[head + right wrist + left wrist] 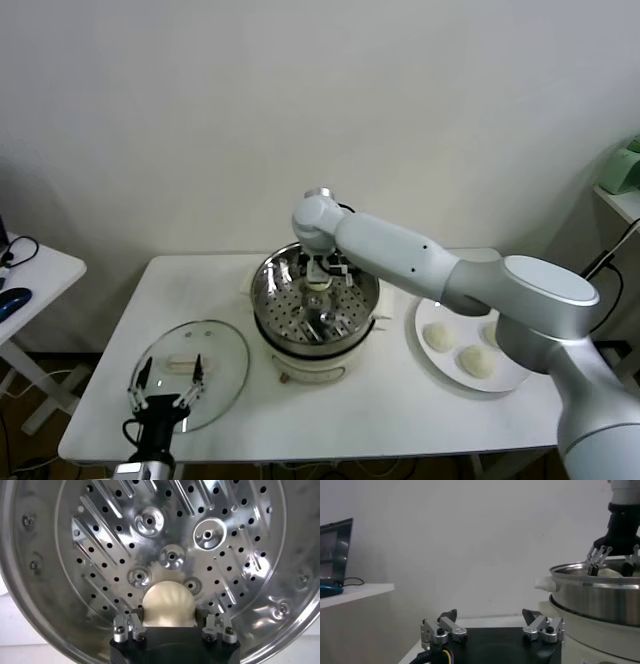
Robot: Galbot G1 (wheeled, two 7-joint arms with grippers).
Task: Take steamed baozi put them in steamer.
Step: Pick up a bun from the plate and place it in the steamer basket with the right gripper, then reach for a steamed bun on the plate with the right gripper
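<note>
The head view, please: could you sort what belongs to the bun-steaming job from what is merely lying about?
Belongs to the job:
steamer
baozi being released by the right claw onto the steamer floor
three baozi waiting on the white plate

Lying about:
glass lid, under the open left claw
side table holding a blue object

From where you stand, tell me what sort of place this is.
Probably a lab or office staged as a kitchen: a steamer and plate of baozi on a white table against a bare wall, a laptop nearby.
</note>
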